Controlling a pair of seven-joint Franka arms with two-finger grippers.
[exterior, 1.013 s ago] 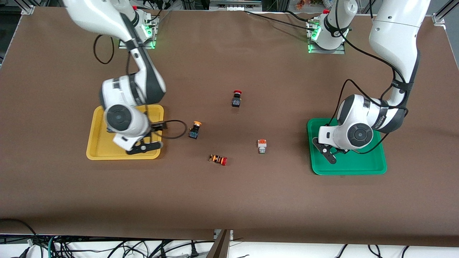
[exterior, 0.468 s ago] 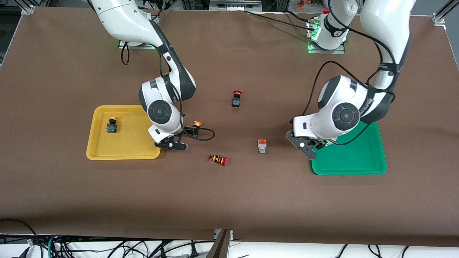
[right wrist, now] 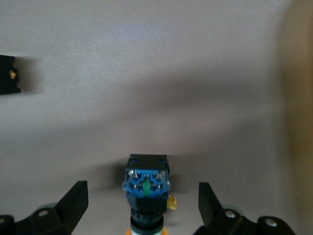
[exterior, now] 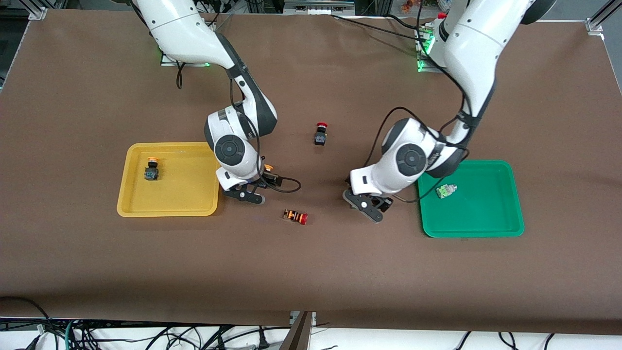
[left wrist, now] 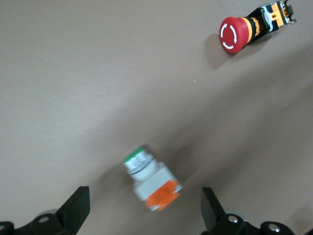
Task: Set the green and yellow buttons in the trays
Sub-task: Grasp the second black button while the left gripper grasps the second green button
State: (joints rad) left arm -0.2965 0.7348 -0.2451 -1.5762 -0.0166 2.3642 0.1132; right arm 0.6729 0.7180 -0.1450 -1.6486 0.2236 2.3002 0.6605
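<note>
— Where are the grippers?
— I am seeing the right gripper (right wrist: pixel 142 208) over a yellow button (right wrist: pixel 146 188), jaws apart. The left gripper (left wrist: pixel 144 215) is over the orange-marked button (left wrist: pixel 151 178) on the table (exterior: pixel 311 262), jaws apart.

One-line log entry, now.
left end effector open over orange-marked button; right end effector open over yellow-capped button; yellow tray: yellow button; green tray: green button

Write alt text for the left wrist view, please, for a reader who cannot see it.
The open left gripper hovers over a small white-bodied push-button with a green cap and orange base lying on the brown table. A red-capped button with an orange-striped body lies farther off.
</note>
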